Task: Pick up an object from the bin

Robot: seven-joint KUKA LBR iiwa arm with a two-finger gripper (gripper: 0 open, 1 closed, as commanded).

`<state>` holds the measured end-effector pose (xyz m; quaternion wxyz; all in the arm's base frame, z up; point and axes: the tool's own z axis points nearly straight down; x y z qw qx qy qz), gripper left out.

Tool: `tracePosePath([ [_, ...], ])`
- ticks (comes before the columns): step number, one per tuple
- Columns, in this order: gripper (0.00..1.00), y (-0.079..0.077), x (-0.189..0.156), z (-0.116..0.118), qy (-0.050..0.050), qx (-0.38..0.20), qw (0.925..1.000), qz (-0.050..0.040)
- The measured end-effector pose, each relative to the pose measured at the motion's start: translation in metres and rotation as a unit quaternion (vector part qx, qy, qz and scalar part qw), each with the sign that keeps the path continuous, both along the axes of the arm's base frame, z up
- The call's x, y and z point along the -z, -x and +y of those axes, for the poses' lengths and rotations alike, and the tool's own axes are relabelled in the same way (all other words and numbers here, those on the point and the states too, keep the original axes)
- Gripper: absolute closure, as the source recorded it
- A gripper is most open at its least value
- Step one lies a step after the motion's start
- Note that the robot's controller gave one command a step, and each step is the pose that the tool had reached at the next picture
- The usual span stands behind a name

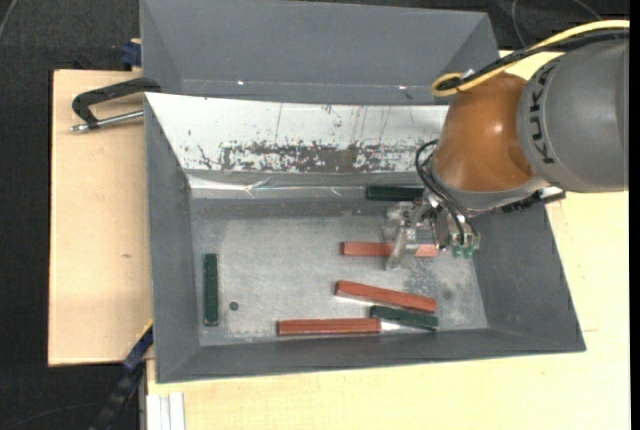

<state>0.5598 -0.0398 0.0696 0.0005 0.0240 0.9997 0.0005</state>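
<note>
My gripper [402, 240] is down in the right half of the bin, right over a short red stick [362, 249] that lies flat on the floor. The stick's right end passes under the gripper and shows again on its far side. A dark green stick [392, 192] lies just behind the gripper at the foot of the back wall. In front of it lies another red stick [385, 295], slightly slanted.
Near the front wall lie a long red stick [328, 326] and a dark green stick [405, 318], end to end. A green stick [210, 288] lies lengthwise by the left wall, with a small dark dot [234, 307] beside it. The arm's orange cover hangs over the bin's right rim.
</note>
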Motion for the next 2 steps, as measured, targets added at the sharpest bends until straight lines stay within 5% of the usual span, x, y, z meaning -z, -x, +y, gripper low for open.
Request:
tracePosePath([
  [1, 1.0, -0.0023, -0.0715, 0.0006, 0.0, 0.0, 1.0, -0.0054],
  [2, 1.0, -0.0037, -0.0747, 0.0011, 0.0, 0.0, 1.0, -0.0029],
])
